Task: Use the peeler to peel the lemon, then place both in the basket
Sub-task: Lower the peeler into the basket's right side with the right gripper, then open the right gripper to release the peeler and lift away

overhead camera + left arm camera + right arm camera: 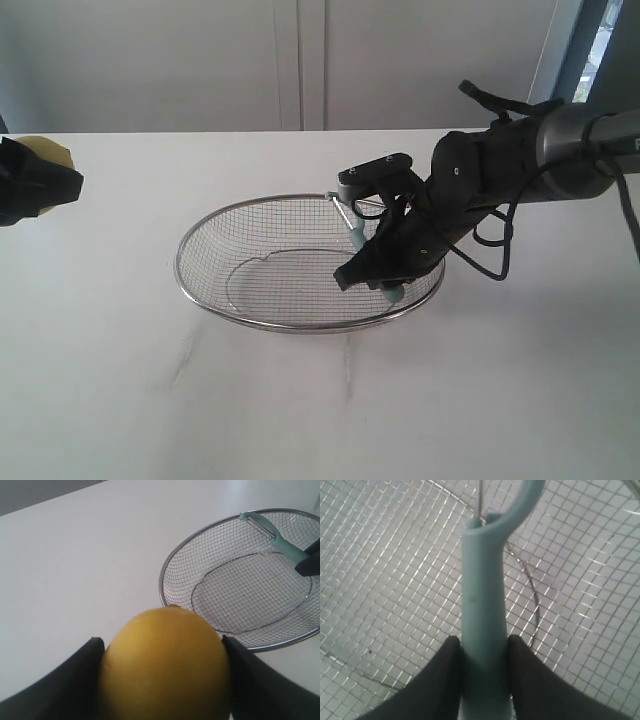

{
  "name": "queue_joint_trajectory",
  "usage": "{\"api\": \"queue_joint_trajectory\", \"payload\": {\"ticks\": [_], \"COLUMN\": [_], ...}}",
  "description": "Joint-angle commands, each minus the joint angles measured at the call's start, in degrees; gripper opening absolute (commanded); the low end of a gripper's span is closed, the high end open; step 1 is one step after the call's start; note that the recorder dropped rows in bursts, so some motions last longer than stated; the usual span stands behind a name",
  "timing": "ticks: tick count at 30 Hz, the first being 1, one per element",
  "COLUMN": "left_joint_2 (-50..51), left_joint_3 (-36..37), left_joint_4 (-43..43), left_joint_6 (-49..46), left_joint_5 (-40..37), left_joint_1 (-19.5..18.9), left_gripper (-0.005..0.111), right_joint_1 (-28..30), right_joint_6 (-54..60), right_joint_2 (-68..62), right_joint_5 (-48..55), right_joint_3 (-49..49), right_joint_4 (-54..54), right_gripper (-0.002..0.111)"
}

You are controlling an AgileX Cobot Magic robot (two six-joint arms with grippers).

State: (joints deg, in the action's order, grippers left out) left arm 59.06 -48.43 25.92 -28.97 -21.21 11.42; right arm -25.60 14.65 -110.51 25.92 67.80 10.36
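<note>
On the left, toward the far edge of the smooth white counter (150, 400), the left pincer (162, 642) is clamped on the single round yellow lemon (165, 680). Its two matte black fingers (60, 690) press opposite sides of the fruit, and the finely dimpled, softly glossy rind bulges between them. In the exterior view only a pale yellow sliver of the lemon shows above the black pincer.

At the middle of the counter sits the one large, shallow oval basket of silver wire mesh (215, 250). Its fine square grid is ringed by a thicker, shiny metal rim, and a wire loop marks out the flatter oval base. It stands well apart from the lemon.

Over the basket's right part, the black right pincer (484, 642) sits at the end of a dark, cabled arm (560, 140). It is closed on the one slim peeler with a pale teal-green handle and curved metal blade head (482, 580). Its two fingers grip the smooth, rounded handle from both sides. The peeler is tilted, with the blade head by the basket's far rim and the handle end low by the near right rim. Whether it touches the mesh cannot be told.
</note>
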Motion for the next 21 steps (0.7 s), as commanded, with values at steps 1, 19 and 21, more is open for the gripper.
{"api": "queue_joint_trajectory", "payload": {"ticks": [1,19,21], "left_joint_2": [-0.46,-0.46,-0.46], "left_joint_3": [-0.36,-0.36,-0.36], "left_joint_4": [0.92,0.91,0.91], "left_joint_6": [0.54,0.54,0.54], "left_joint_5": [0.54,0.54,0.54], "left_joint_1": [-0.15,0.09,0.09], "left_gripper": [0.0,0.0,0.0], "right_joint_1": [-0.03,-0.03,-0.03], "right_joint_6": [0.63,0.63,0.63], "right_joint_2": [0.06,2.77,4.52], "right_joint_5": [-0.15,-0.69,-0.69], "right_joint_3": [0.17,0.28,0.28], "right_joint_4": [0.23,0.23,0.23], "right_gripper": [0.023,0.047,0.047]}}
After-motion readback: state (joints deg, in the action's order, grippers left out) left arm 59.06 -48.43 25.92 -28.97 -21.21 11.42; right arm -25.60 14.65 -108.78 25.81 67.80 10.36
